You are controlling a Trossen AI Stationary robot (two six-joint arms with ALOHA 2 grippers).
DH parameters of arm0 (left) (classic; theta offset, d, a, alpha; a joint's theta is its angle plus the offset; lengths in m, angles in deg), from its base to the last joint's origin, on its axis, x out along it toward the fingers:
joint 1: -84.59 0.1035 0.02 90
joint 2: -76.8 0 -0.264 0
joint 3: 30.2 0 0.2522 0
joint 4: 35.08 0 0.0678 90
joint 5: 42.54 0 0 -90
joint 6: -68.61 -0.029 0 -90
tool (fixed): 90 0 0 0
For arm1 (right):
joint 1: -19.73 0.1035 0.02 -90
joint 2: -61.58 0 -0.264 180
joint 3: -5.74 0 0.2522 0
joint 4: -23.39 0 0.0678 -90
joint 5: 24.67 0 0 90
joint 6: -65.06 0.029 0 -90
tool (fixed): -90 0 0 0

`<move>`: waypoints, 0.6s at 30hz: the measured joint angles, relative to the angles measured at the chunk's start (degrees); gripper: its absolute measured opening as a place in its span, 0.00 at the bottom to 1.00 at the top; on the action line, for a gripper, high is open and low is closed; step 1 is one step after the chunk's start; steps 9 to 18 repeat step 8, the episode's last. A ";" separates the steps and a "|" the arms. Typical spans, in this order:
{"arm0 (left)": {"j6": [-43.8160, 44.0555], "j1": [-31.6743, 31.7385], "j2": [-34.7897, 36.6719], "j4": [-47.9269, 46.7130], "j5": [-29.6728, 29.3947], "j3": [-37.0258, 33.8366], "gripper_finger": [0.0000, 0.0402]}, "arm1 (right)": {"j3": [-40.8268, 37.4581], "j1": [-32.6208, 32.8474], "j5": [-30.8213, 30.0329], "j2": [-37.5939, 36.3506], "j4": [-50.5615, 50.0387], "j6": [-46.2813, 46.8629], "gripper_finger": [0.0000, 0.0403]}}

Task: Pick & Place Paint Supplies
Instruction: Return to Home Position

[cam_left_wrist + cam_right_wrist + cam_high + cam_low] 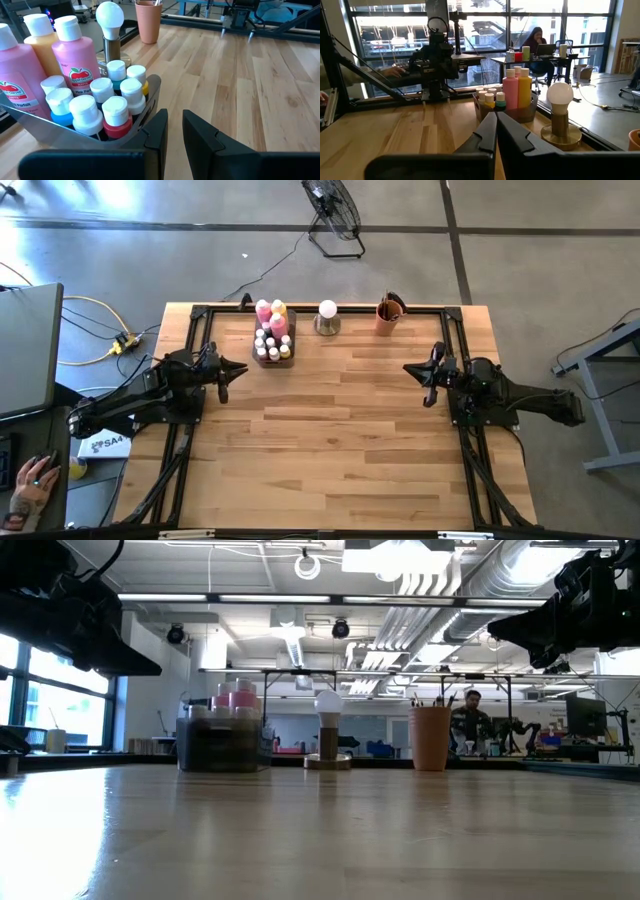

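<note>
Right now I read the job as at its closing step: parking the arms, with no picking left that I can see. The small paint bottles (272, 332) stand packed together in the grey tray (60, 134) at the far edge of the table (340, 440). The pink and yellow ones are at the back and the white-capped ones in front. The brushes (392, 300) stand upright in the orange cup (386, 320), further along the same edge. A white ball on a metal base (327, 310) stands between tray and cup.

The left gripper (228, 370) hangs above the boards on its own side, near the tray but clear of it. Its jaws are parted by a narrow gap with nothing between them. The right gripper (422, 370) sits opposite, well apart from the cup, its jaws pressed together and empty.

I see no loose supplies on the boards. My next move calls only for settling each arm into its rest pose, keeping the left one clear of the tray as it folds.
</note>
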 joint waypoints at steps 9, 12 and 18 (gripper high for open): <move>0.00 0.00 -0.01 0.00 -0.01 0.02 0.13 | 0.00 0.00 -0.02 -0.02 -0.02 0.00 0.02; 0.00 0.00 -0.01 0.00 -0.01 0.02 0.13 | 0.00 0.00 -0.02 -0.02 -0.02 0.00 0.02; 0.00 0.00 -0.01 0.00 -0.01 0.02 0.13 | 0.00 0.00 -0.02 -0.02 -0.02 0.00 0.02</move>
